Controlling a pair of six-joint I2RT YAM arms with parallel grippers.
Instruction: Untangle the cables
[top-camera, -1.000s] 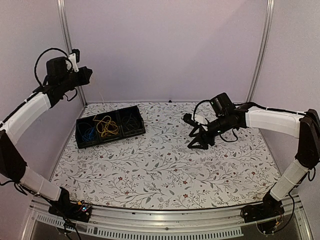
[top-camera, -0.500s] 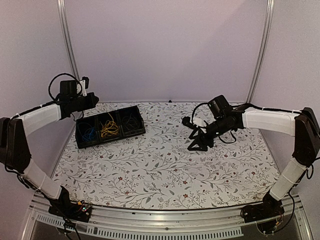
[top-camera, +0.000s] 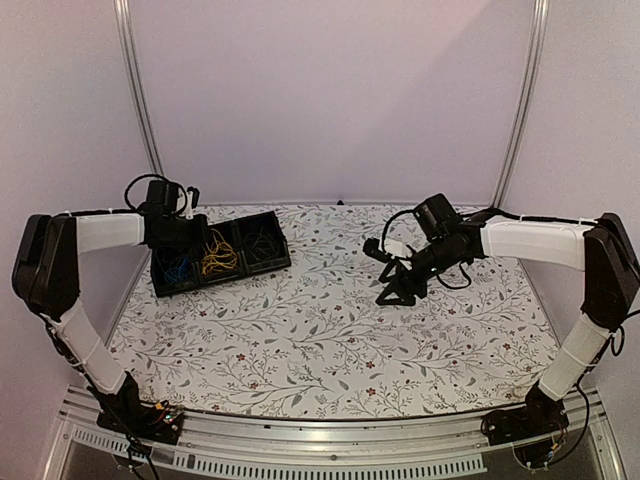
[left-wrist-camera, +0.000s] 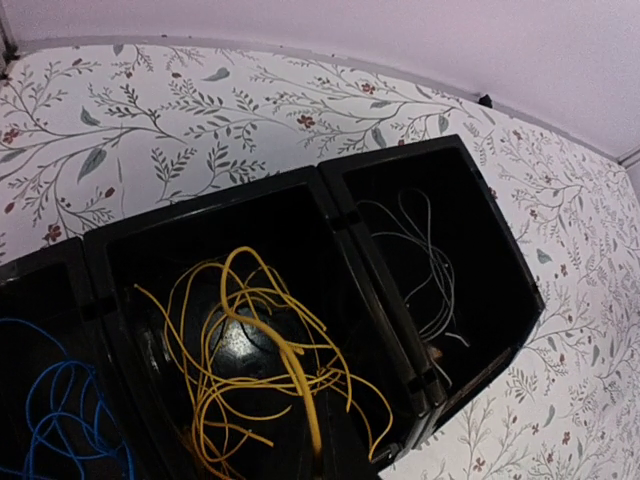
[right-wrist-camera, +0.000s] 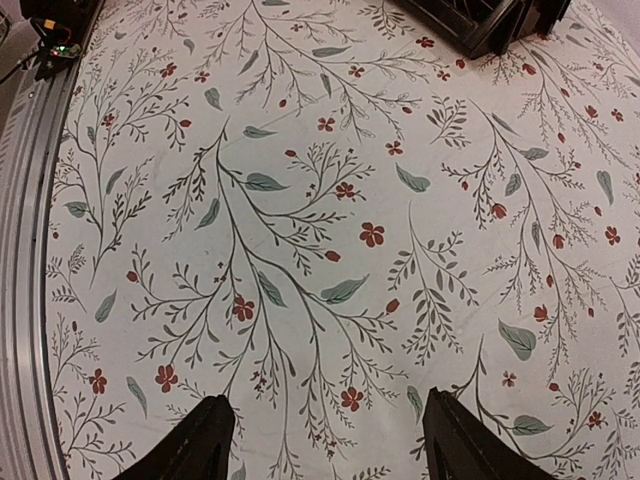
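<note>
Expect the cables to be light, limp and quick to snag, so pinch one raised strand at the top of a loop. They lie in the black tray at the upper left of the counter: blue cable left, yellow cable middle, thin dark cable right. As loose coils they have no single long axis, though the yellow one's thickest strand runs toward the bottom of the left wrist frame. Your left end effector hangs closed over the tray with a yellow cable strand held in it; your right end effector stands wide open, holding nothing, above the counter.
</note>
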